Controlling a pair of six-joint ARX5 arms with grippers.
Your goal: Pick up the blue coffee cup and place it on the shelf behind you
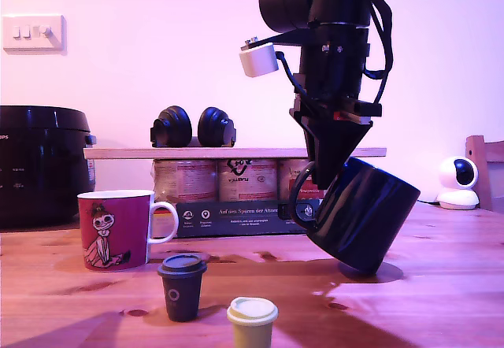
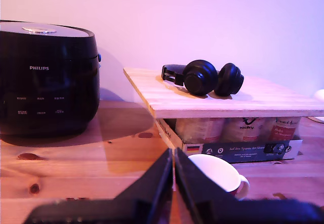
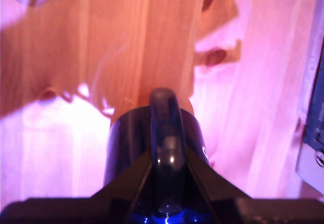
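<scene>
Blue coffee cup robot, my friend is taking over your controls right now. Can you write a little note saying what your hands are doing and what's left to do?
My second hand is shut on the blue coffee cup's handle. The cup hangs tilted, its lowest edge at or barely off the wooden table, in front of the shelf.
My first hand is shut and holds nothing, facing the shelf over the red cartoon mug.
Done: cup grasped.
Left: lift it higher, carry it back and set it on the shelf, on bare plank clear of the black headphones.

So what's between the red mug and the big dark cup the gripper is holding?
In the exterior view, two small takeaway cups stand between the red mug and the blue coffee cup.
</scene>
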